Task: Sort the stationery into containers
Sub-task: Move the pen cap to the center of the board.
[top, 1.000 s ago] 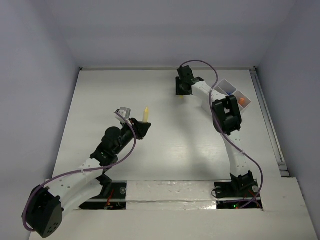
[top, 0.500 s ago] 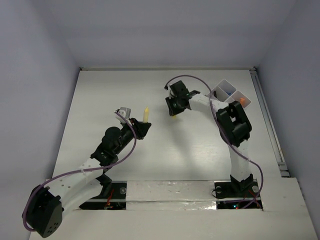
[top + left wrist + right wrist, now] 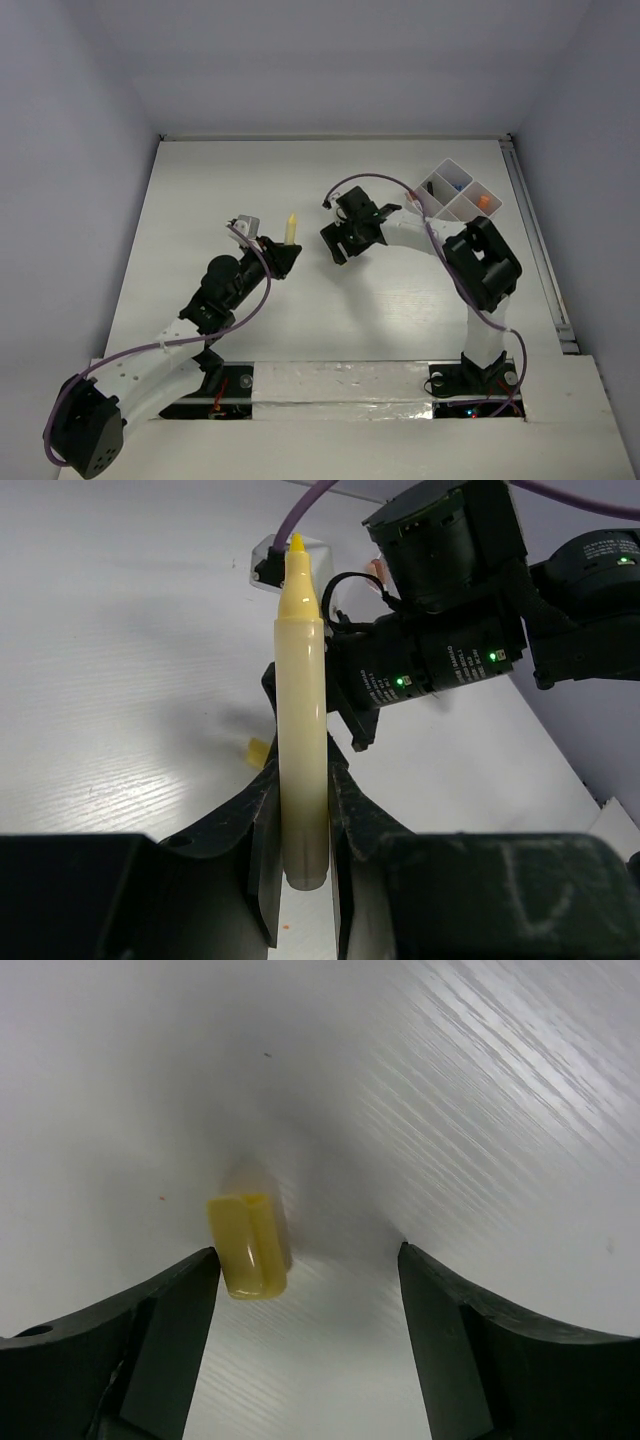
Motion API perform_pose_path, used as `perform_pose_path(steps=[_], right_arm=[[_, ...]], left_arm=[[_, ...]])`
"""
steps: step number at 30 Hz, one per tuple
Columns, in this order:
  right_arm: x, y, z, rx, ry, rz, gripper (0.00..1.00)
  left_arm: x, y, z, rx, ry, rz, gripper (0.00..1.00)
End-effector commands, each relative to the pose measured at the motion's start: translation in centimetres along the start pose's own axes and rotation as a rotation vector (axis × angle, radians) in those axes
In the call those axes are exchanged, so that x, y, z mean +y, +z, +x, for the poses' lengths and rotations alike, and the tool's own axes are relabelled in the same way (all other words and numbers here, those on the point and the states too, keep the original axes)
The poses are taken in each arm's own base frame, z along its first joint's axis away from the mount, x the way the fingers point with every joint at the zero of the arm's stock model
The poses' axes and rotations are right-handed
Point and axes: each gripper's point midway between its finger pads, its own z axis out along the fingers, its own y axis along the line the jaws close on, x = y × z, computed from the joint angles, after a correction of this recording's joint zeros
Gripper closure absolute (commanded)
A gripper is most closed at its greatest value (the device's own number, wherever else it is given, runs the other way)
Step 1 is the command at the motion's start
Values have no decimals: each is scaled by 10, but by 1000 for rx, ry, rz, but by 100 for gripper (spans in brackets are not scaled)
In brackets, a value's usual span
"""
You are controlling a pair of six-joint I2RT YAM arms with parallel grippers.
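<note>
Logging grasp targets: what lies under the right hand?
A small yellow cap-like piece lies on the table between the right hand's open fingers, close beside one finger. In the top view the hand itself covers it.

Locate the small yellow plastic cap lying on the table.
Right wrist view: the small yellow plastic cap lies on the white table between the open right gripper fingers, nearer the one on the image's left.
</note>
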Motion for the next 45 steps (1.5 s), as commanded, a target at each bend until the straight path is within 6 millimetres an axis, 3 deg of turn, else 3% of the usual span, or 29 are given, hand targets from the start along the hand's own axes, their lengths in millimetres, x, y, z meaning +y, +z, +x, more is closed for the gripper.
perform_pose_path(steps=[1,3,6,8,13,23,30,36,45], right_arm=[[-5,-20,0,-31,-6,60,21],[3,-38,-10,-93,-2,52,20],[8,-49,2,-104,29,27,19],[20,-45,18,-69,35,-3,18],[27,-26,39,-8,60,15,20],[-14,-2,30,-33,121,266,29],[-28,7,23,-38,128,351,33],[-35,4,23,-22,105,394,34],[-23,-7,38,3,106,318,35]], left_arm=[[-5,-2,-11,-55,10,23,100],[-5,-2,-12,-57,13,21,100],[-5,-3,-13,-60,13,23,100],[-5,-3,-13,-58,12,24,100],[-7,-2,-12,-53,10,31,100],[-5,-2,-12,-55,11,20,100],[-5,-2,-11,-53,12,22,100],[-5,-1,-10,-50,12,22,100],[-5,0,-8,-43,8,25,100]])
